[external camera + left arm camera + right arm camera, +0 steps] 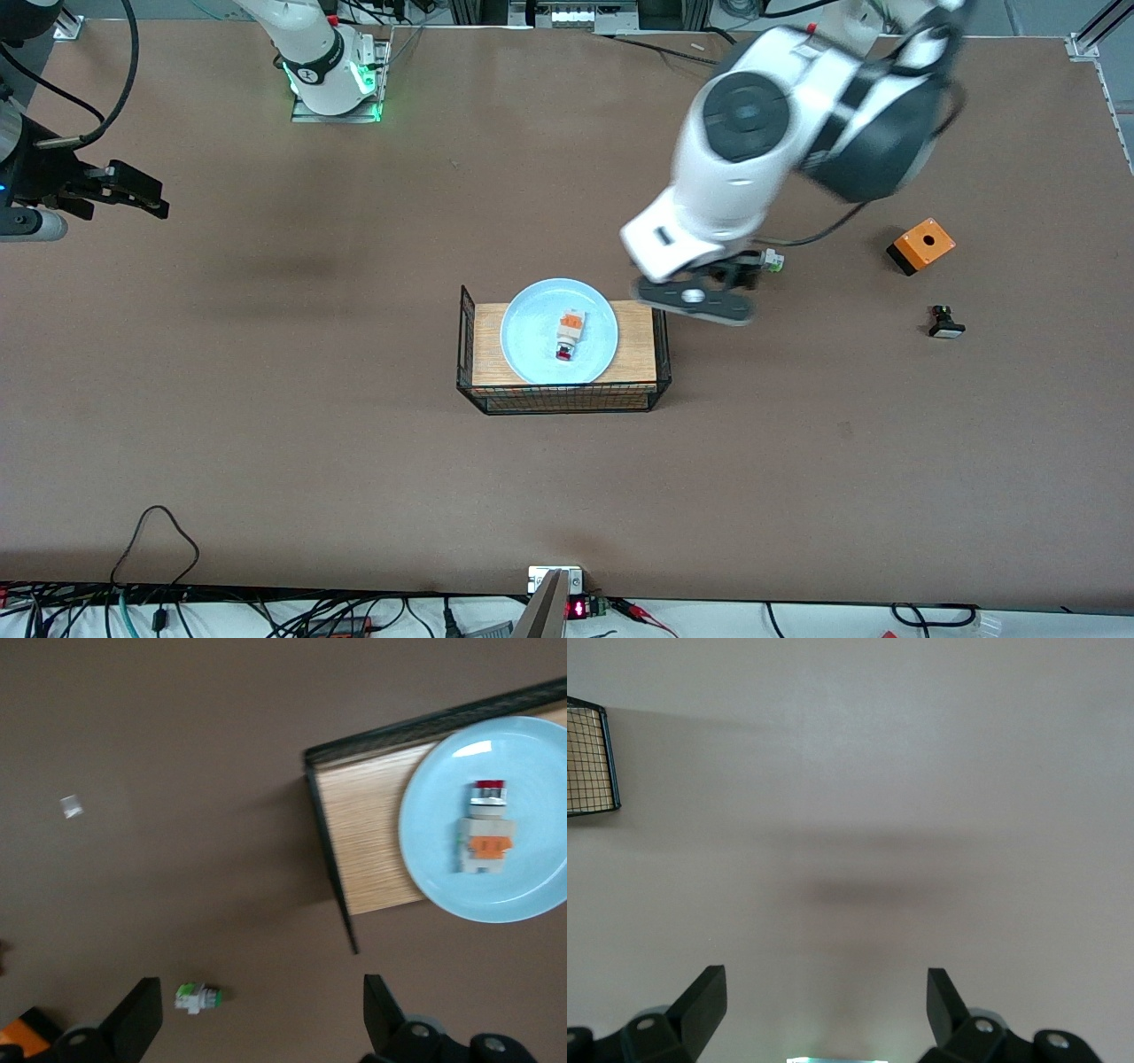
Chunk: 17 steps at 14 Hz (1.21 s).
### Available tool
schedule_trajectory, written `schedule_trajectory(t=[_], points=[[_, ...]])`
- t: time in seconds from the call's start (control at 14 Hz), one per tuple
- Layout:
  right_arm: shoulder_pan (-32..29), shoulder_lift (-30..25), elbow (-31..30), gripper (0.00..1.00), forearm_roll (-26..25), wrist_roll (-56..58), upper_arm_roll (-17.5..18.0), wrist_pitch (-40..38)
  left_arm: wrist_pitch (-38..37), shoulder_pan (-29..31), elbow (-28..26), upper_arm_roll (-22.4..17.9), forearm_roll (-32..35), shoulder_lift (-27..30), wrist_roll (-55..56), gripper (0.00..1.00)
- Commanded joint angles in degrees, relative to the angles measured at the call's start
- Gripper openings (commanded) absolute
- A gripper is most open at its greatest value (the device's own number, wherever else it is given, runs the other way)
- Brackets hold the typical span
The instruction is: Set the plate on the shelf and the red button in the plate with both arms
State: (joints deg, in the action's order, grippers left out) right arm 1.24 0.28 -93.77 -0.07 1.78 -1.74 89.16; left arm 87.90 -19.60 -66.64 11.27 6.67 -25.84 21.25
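Looks done: red button (569, 335) on plate (532, 354) in basket (562, 400). Left gripper (257, 1028) beside basket, right gripper (824, 1019) waiting over bare table (266, 443), fingers wide, empty.

Red button (569, 335) lies on pale-blue plate (532, 341).

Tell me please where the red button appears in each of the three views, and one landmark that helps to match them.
Front view: the red button lies on the plate, near its middle.
Left wrist view: the red button lies on the plate, red cap toward the mesh wall.
Right wrist view: not in it.
Shared landmark: the black wire basket.
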Motion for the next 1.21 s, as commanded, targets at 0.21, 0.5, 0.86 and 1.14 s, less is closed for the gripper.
schedule_trajectory(t=[0.21, 0.5, 0.86, 1.14], points=[[0.08, -0.37, 0.70, 1.00, -0.28, 0.24, 0.24, -1.09, -3.08, 14.30, -2.34, -0.10, -1.30, 7.01, -1.30, 1.00], [0.08, -0.45, 1.05, 1.00, -0.19, 0.15, 0.24, -1.09, 1.90, 15.38, -20.41, -9.41, -5.26, 19.56, -12.60, 1.00], [0.26, -0.45, 1.05, 1.00, -0.28, -0.11, 0.42, -1.09, 8.52, 15.47, -33.73, -12.76, -5.44, 29.17, -23.19, 1.00], [0.35, -0.54, 1.05, 1.00, -0.37, -0.20, 0.42, -1.09, 6.76, 15.47, -33.12, -13.91, -5.27, 29.27, -23.10, 1.00]])
